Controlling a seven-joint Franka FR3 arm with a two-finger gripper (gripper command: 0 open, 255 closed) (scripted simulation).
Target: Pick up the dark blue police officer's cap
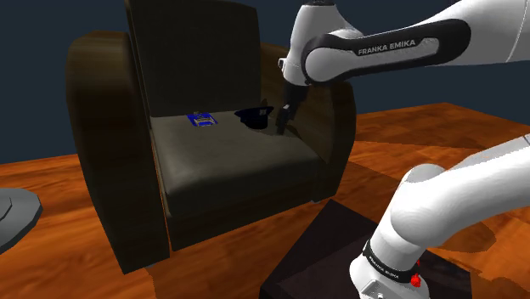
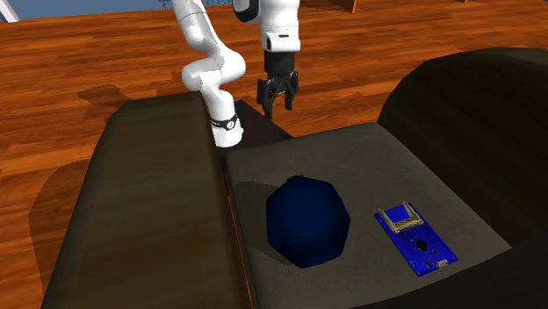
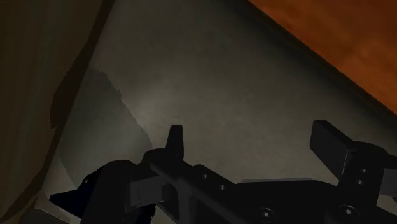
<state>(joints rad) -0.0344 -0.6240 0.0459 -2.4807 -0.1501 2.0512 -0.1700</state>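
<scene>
In the shoulder view the gripper (image 1: 283, 119) hangs just beside the dark blue cap (image 1: 253, 115), which lies on the armchair (image 1: 110, 127).

The second exterior view shows the jaws spread and empty, with the cap (image 2: 307, 219) on the seat cushion (image 2: 351, 158) ahead of them and a blue circuit board (image 2: 414, 239) farther off. I should centre over the crown, descend and close gently.

In the wrist view the fingers (image 3: 175, 137) stand wide apart. A dark shape beside them may be the cap. Wooden floor (image 3: 331, 38) borders the cushion.

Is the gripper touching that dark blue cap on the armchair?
Apart. The second exterior view shows bare seat cushion between the gripper and the cap.
</scene>
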